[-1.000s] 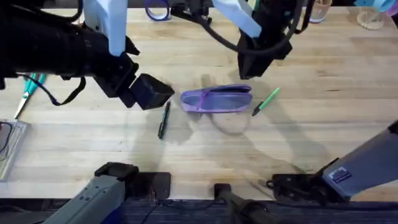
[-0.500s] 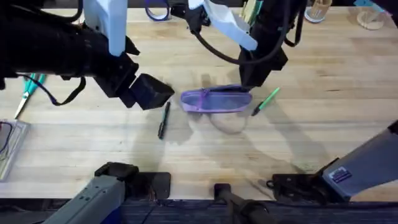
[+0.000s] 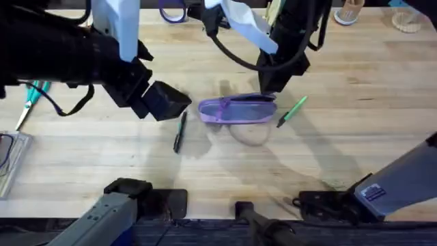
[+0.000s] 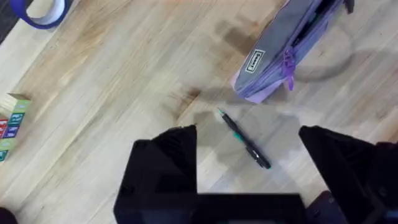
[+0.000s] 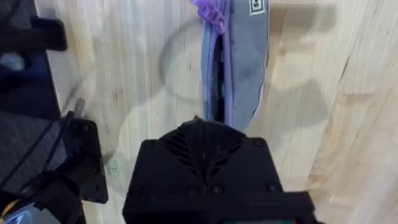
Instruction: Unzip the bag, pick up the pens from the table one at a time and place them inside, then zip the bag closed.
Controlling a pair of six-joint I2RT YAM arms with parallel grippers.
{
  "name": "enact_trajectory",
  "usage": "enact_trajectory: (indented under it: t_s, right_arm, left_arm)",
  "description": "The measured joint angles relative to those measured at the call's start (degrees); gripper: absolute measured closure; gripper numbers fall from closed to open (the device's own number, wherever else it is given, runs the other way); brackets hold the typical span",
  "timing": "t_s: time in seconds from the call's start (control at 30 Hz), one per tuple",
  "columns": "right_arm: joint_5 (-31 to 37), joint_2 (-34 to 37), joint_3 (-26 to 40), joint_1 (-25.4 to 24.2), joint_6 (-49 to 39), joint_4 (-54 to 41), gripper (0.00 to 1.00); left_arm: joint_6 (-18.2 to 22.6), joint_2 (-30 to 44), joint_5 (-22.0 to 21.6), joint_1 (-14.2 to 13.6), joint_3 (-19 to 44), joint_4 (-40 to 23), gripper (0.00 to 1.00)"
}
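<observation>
The lavender bag lies on the table, its zipper showing a dark gap along the top with the purple pull tab left of the bag's middle. My right gripper hangs over the bag's right end, fingers together in the right wrist view; I cannot tell whether they pinch fabric. The black pen lies left of the bag. My left gripper stands open high above the table, behind and left of the black pen. The green pen rests by the bag's right end.
Teal-handled scissors and a clear box sit at the left edge. A blue tape roll lies at the back, with coloured blocks near it. A cup stands at the back right.
My right gripper has come down slightly over the bag's right end. The left arm, bag and pens have not moved.
</observation>
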Motion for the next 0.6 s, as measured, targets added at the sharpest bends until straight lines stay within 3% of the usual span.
enact_trajectory:
  t_s: [0.6]
  right_arm:
    - [-0.64,-0.01,0.00,1.19,0.00,1.86,0.970]
  left_arm:
    - [0.00,0.00,-0.01,0.00,0.00,0.00,0.006]
